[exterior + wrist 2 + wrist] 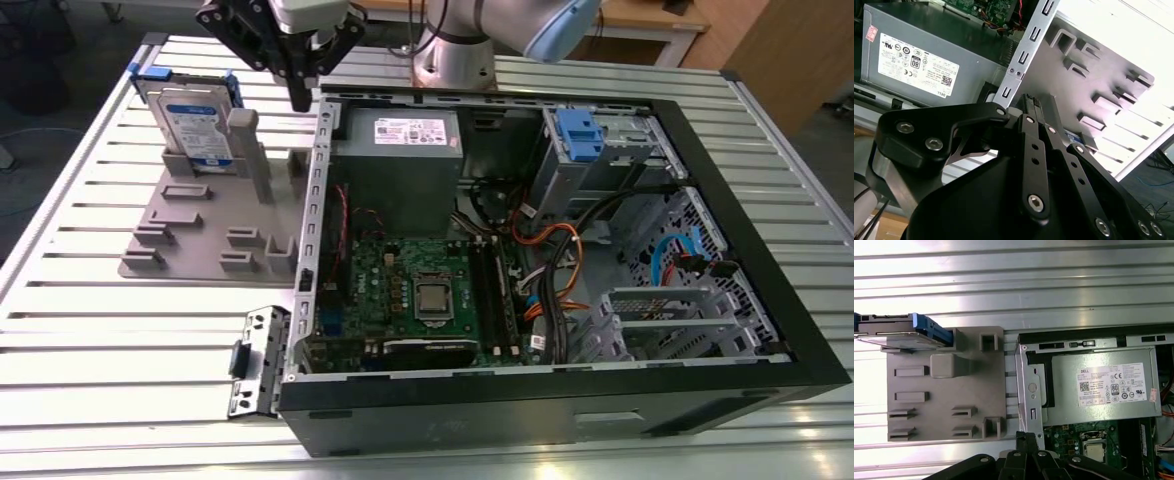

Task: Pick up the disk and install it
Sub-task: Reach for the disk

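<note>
The disk (198, 125) stands on edge at the back of a grey slotted holder (200, 240), silver with a white-and-blue label and blue side rails. In the first wrist view the disk (899, 332) shows edge-on at one corner of the holder (944, 390). My gripper (300, 100) hangs above the gap between the holder and the computer case's wall, to the exterior view's right of the disk and apart from it. Its black fingers (1029, 107) are pressed together, holding nothing. In the first wrist view the fingertips (1026, 437) sit over the case's metal edge.
The open computer case (747, 250) lies on the slatted aluminium table (80, 330). Inside are a grey power supply (396, 140), a motherboard (414, 290), loose cables and a metal drive cage with a blue tab (594, 140). The arm's base (454, 60) stands behind the case.
</note>
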`<act>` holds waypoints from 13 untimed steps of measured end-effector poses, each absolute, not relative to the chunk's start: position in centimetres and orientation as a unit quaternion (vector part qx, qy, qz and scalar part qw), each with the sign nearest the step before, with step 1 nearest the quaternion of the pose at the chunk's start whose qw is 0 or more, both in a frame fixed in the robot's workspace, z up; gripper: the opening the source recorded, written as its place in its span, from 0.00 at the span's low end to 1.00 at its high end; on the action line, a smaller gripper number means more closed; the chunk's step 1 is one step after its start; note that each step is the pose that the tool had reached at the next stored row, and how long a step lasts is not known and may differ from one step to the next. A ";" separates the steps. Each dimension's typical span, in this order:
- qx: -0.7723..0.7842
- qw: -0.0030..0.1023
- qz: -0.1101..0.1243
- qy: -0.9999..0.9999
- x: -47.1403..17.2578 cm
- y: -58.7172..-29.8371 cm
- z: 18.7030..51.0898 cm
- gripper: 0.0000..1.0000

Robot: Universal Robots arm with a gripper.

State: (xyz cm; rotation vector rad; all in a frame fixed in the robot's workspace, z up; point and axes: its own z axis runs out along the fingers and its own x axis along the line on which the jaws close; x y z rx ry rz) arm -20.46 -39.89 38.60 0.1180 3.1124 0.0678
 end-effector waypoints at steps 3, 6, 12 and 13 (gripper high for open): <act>0.038 0.013 0.022 0.999 -20.6 -39.9 38.6 0.10; 0.038 0.013 0.022 0.999 -20.8 -39.9 38.5 0.10; 0.038 0.013 0.022 0.999 -21.1 -39.9 38.5 0.10; 0.038 0.013 0.022 0.999 -21.2 -39.9 38.4 0.10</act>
